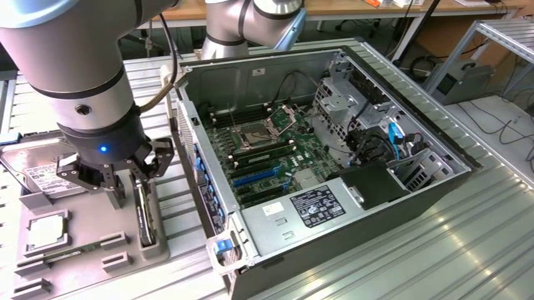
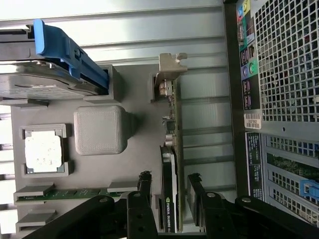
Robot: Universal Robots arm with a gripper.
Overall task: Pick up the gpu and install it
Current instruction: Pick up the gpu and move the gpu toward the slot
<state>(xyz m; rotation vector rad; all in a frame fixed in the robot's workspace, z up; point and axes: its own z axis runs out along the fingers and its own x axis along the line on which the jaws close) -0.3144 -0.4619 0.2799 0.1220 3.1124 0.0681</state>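
Note:
The gpu (image 2: 170,149) is a thin dark card with a silver bracket (image 2: 169,67) at one end. It stands on edge in a slot of the grey holder tray (image 2: 134,149). In the exterior view the gpu (image 1: 147,219) sits at the tray's edge nearest the computer case. My gripper (image 2: 169,183) is open and straddles the card's end away from the bracket. One black finger (image 2: 145,185) is on each side, with a small gap to the card. In the exterior view the gripper (image 1: 129,187) hangs straight down over the card.
The open computer case (image 1: 434,187) lies at the exterior view's right, motherboard (image 1: 267,150) exposed; its perforated rear panel (image 2: 286,59) is close to the card. On the tray rest a hard drive (image 1: 34,172) with blue caddy (image 2: 70,52), a CPU chip (image 2: 44,153) and a RAM stick (image 2: 62,193).

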